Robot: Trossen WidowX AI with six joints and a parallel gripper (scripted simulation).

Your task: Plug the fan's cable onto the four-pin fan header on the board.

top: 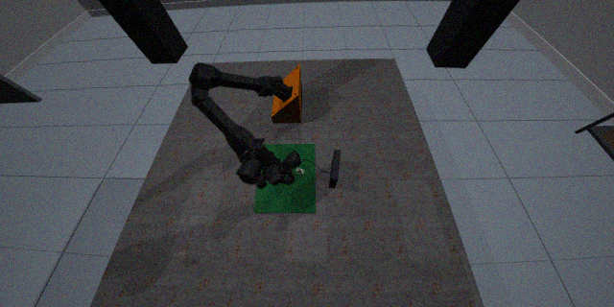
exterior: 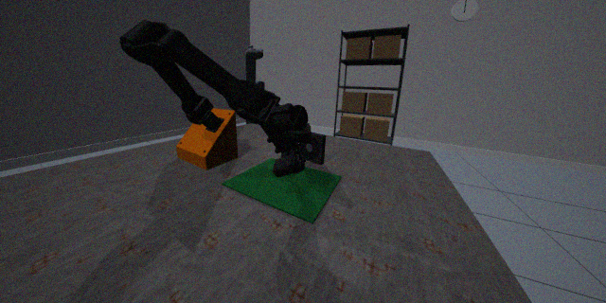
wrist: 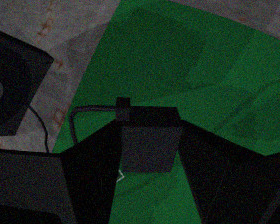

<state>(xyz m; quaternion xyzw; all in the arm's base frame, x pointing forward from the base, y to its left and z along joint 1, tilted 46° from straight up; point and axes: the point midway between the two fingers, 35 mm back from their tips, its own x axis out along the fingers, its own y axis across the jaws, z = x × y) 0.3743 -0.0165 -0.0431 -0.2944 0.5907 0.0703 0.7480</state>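
A jointed black robot arm (top: pixel 218 117) (exterior: pixel 204 63) reaches from a wedge-shaped orange base (top: pixel 294 114) (exterior: pixel 193 150) to a flat rectangular green board (top: pixel 288 201) (exterior: pixel 284 194) (wrist: pixel 156 55) on a mottled brown-grey table top (top: pixel 374 230) (exterior: pixel 156 227) (wrist: pixel 91 20), seen from above. The black two-fingered gripper (top: pixel 290 170) (exterior: pixel 290 166) (wrist: pixel 148 127) is over the board, near a small white marking (top: pixel 299 171). Just beside the board's edge stands a square black fan (top: pixel 335 169) (exterior: pixel 317 148) (wrist: pixel 16 85), a thin dark cable (top: pixel 317 166) (wrist: pixel 43 125) running from it toward the gripper.

In the exterior view, the gripper is low over the board, the fan upright behind it. Whether the fingertips touch the board cannot be told. A dark metal shelf unit (exterior: pixel 401 85) holds brown boxes (exterior: pixel 358 48) against the pale wall.

At the wrist, the gripper is clamped on a dark, blocky plug (wrist: pixel 151 147), the cable bending away on the fan's side. The plug is over the board; the pins and its seating cannot be made out.
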